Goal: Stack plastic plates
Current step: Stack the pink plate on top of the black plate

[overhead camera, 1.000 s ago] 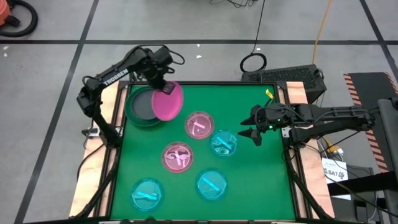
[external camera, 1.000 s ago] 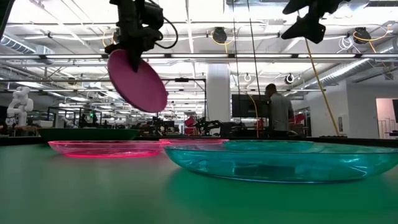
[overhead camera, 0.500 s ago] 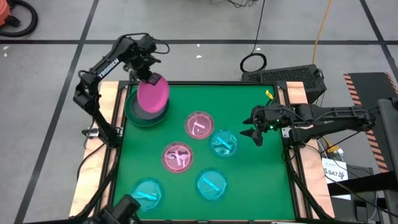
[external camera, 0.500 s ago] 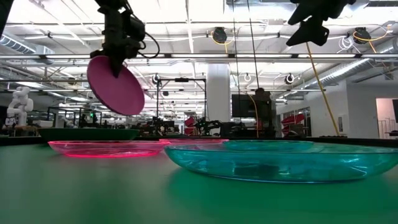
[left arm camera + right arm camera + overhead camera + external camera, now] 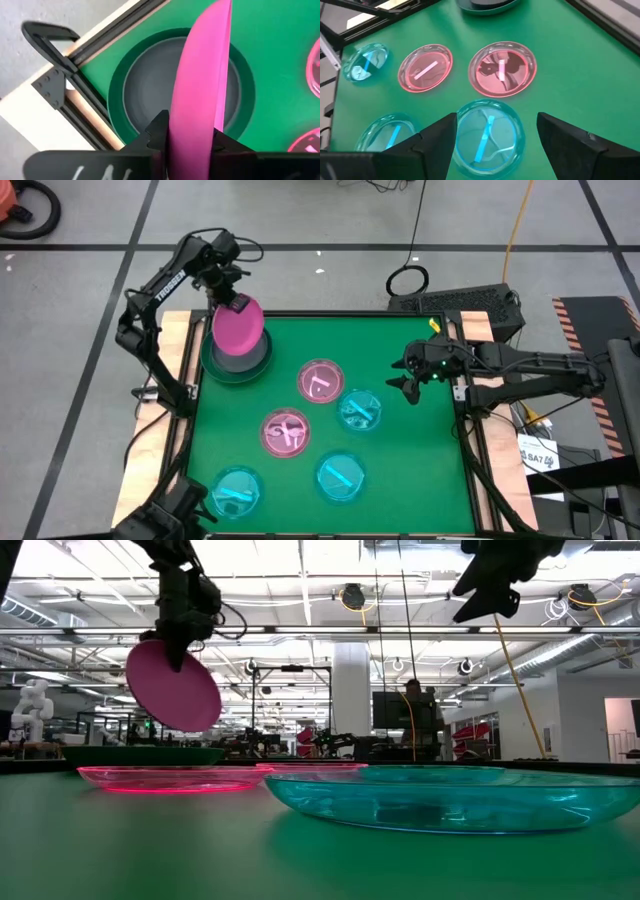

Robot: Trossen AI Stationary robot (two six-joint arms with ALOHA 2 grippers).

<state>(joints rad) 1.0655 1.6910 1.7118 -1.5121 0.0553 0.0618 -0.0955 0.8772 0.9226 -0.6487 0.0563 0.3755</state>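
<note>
My left gripper (image 5: 236,304) is shut on an opaque magenta plate (image 5: 238,330), which hangs over the dark green plate (image 5: 215,365) lying flat at the table's far left. Two translucent pink plates (image 5: 320,380) (image 5: 287,432) and three cyan ones (image 5: 360,409) (image 5: 340,477) (image 5: 237,490) lie flat across the green mat. My right gripper (image 5: 408,385) hovers open at the right, above and beside the nearest cyan plate (image 5: 487,132), with nothing between its fingers. My left gripper pinches the magenta plate's rim (image 5: 192,131) between its two fingers (image 5: 157,132), coming from above and pointing down. The plate hangs below the fingers on edge, tilted (image 5: 172,685), lifted clear of the dark green plate (image 5: 145,90) beneath it.
The mat ends in a dark metal frame and wooden border (image 5: 190,340) close to the dark green plate. Bare green mat lies at the far right and near right. A dark shape (image 5: 165,515) shows just past the table's near left corner.
My left gripper has carried the magenta plate toward the table's left edge, from beside the dark green plate to above it, keeping shut on the rim. The wrist has turned, so the hanging plate now faces a different way. It stays lifted clear.
</note>
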